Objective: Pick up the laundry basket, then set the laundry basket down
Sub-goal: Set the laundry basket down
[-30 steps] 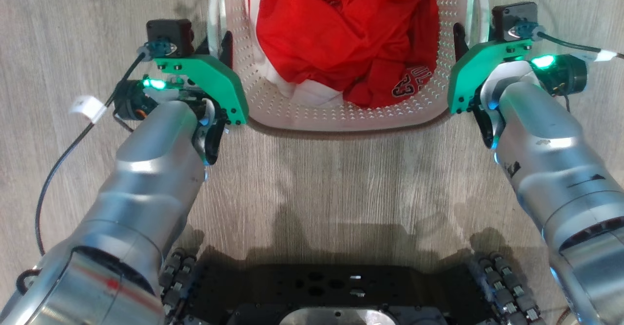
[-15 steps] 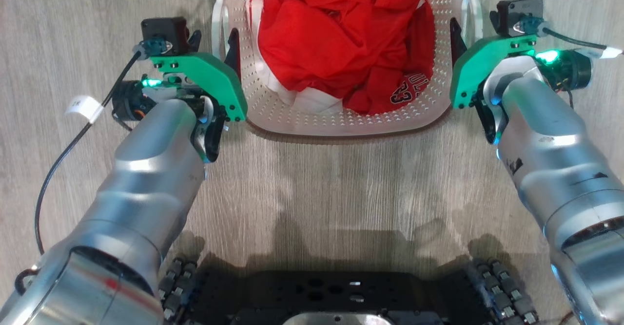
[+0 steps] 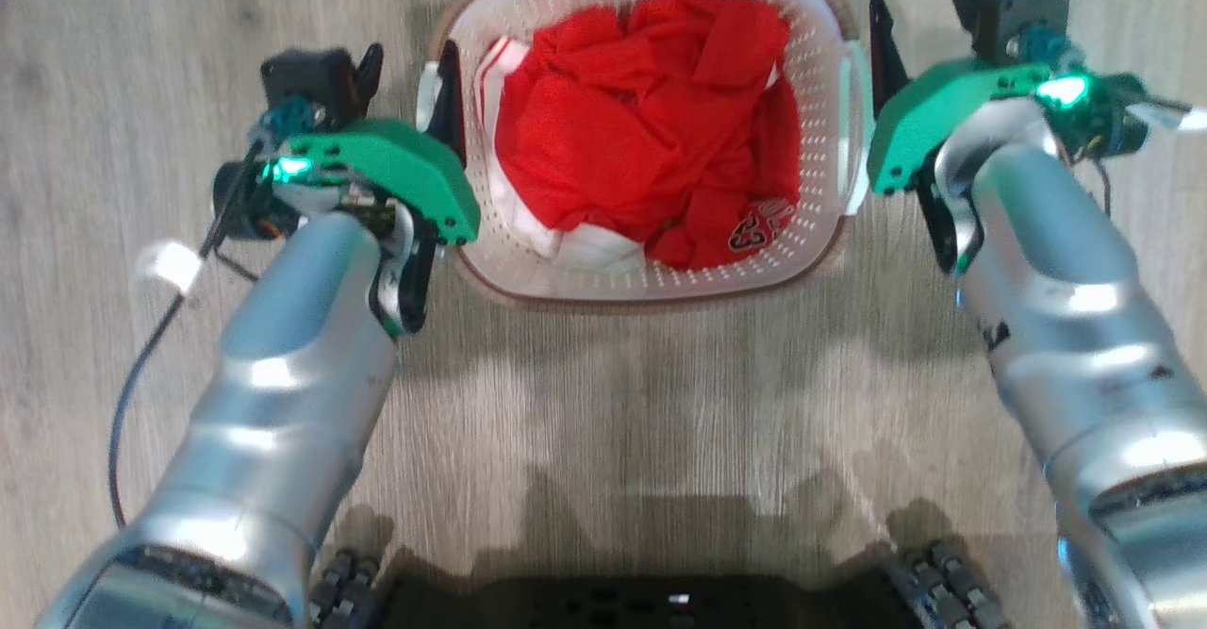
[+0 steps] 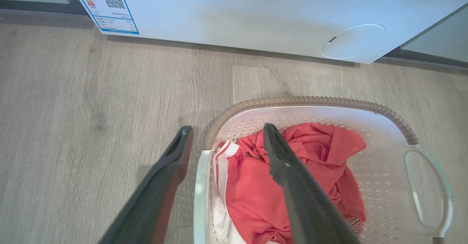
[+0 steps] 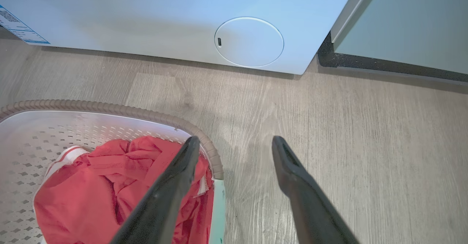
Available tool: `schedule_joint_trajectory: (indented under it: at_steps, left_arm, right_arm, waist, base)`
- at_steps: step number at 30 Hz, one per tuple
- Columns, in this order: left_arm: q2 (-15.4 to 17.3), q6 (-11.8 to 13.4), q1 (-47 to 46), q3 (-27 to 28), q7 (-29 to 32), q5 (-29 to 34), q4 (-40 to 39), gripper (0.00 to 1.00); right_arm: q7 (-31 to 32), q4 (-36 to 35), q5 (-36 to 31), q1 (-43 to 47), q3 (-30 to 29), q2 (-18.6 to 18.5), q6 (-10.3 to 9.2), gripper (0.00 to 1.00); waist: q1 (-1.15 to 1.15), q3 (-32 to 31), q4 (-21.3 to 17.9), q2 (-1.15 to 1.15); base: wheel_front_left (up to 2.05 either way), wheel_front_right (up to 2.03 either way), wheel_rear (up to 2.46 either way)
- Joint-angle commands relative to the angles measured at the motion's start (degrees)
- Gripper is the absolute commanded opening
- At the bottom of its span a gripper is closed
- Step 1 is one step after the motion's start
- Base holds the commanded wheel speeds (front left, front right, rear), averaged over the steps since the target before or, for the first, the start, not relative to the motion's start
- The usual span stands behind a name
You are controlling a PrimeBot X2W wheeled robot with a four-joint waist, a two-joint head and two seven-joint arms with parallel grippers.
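The laundry basket (image 3: 651,285), white and perforated with a brown rim, stands on the wood-look floor with red clothes (image 3: 651,139) inside. My left gripper (image 3: 407,68) is open, one finger on each side of the basket's left handle (image 3: 429,91). In the left wrist view the left gripper (image 4: 227,128) straddles the white side rim (image 4: 201,185), one finger over the clothes. My right gripper (image 3: 919,11) is open beside the right handle (image 3: 853,129). In the right wrist view the right gripper (image 5: 236,139) spans the rim's corner (image 5: 215,163). Neither holds anything.
A white appliance stands on the floor just beyond the basket, with a blue energy label (image 4: 106,2) and a round hatch (image 5: 248,41). My black wheeled base (image 3: 660,605) is at the near edge. A cable (image 3: 170,271) hangs from the left wrist.
Both grippers have opened off the basket's handles. The basket now looks smaller and farther down, its whole rim in view. The head view itself has shifted.
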Motion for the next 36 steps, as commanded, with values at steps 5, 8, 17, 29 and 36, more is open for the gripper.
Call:
schedule_joint_trajectory:
  at_steps: [5,8,17,29,36]
  left_arm:
    - [1.6,0.0,7.2,8.8,-0.5,6.3,-8.6,1.00]
    - [1.3,-0.7,11.6,12.4,-0.5,9.9,-13.0,1.00]
    - [0.9,-0.6,24.2,18.7,-0.5,18.5,-24.8,1.00]
    - [0.9,-0.3,35.8,20.1,-0.5,20.0,-36.3,1.00]
    - [0.9,0.0,41.7,20.6,-0.5,21.4,-41.0,1.00]
  right_arm:
    - [-0.6,-8.2,-0.8,6.9,-1.3,1.2,-0.09,1.00]
    - [-0.6,-12.6,-1.3,10.3,-2.2,1.2,-0.09,1.00]
    - [-0.6,-22.5,-1.8,21.0,-3.1,1.2,-0.09,1.00]
    - [-0.6,-32.1,-1.4,31.9,-3.7,1.2,-0.09,1.00]
    - [-0.6,-38.2,-2.0,38.9,-3.8,1.2,-0.09,1.00]
  waist:
    - [0.00,-7.0,-0.6,0.00]
    - [0.00,-10.7,-0.5,0.00]
    - [0.00,-21.0,-0.7,0.00]
    - [0.00,-29.3,-1.0,0.00]
    - [0.00,-33.2,-1.2,0.00]
  base:
    - [0.00,0.00,0.00]
    - [0.00,0.00,0.00]
    - [0.00,0.00,0.00]
    - [0.00,0.00,0.00]
    - [0.00,0.00,0.00]
